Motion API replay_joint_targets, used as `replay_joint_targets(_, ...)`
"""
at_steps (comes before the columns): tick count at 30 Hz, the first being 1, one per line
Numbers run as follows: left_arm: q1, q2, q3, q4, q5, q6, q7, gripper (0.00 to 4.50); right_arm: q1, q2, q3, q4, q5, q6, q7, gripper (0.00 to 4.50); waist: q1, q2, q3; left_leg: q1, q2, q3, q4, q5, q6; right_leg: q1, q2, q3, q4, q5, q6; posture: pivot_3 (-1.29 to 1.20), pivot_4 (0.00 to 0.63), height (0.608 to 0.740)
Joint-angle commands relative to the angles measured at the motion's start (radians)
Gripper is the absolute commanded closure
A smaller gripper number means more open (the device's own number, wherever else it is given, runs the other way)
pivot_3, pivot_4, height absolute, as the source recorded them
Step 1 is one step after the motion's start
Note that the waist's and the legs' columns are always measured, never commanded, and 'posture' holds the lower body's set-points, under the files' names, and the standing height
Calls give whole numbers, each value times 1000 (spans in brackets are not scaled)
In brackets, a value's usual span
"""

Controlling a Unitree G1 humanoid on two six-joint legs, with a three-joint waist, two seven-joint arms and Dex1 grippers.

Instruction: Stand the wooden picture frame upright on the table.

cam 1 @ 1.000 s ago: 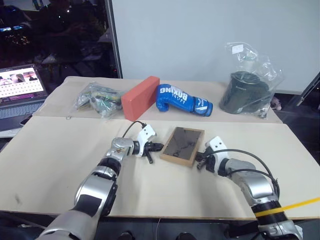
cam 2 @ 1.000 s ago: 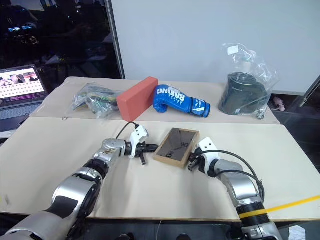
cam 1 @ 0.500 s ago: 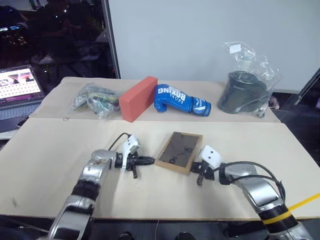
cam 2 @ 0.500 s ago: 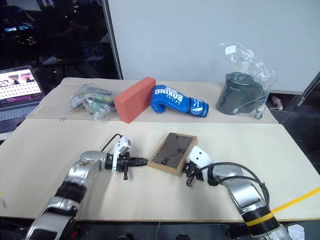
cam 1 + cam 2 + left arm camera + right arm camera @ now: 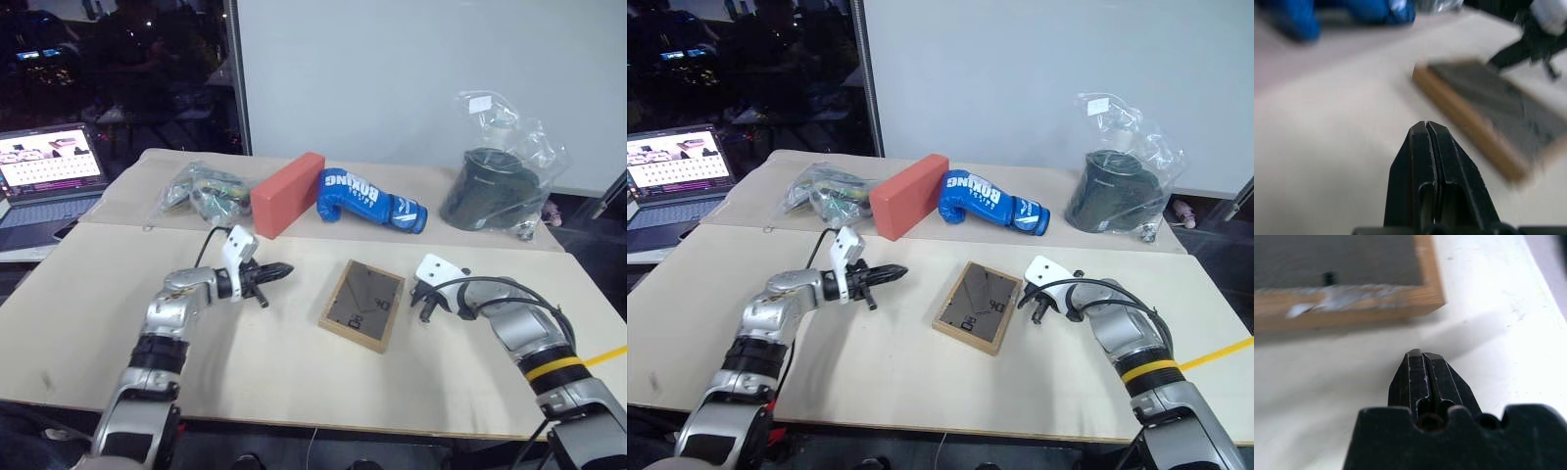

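the wooden picture frame lies flat, back up, on the table between our left gripper and right gripper, both clenched empty, neither touching it.

You're in a lab or test room: a bare white partition, two pale tables pushed together, an open laptop, and bagged props laid out.

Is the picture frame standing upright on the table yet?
No, the wooden picture frame lies flat on the table, back panel up.
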Motion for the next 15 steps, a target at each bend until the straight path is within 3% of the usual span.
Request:
replay_joint_targets(1,-39,-61,-86,82,64,-108,-8,4444,17,56,8,14,3,19,5,4500,-8,0,0,0,0,0,-1,0,0,0,0,0,0,0,0,0,150,736)
replay_joint_targets(4,-25,-83,-221,88,172,-213,-37,4444,22,86,-1,-14,3,31,7,4500,-25,0,0,2,0,-1,-2,0,0,0,0,0,1,0,-1,0,150,736)
replay_joint_targets(9,16,-60,-258,50,198,-238,-60,4444,54,110,-4,-95,14,69,36,4500,-36,0,0,4,0,-2,-4,0,0,1,1,0,2,-2,1,0,150,736)
replay_joint_targets(15,71,-40,-143,-97,58,-86,-38,4444,122,135,17,-232,16,132,58,4500,-50,0,0,5,0,-2,-5,0,0,1,1,0,3,-3,1,0,150,736)
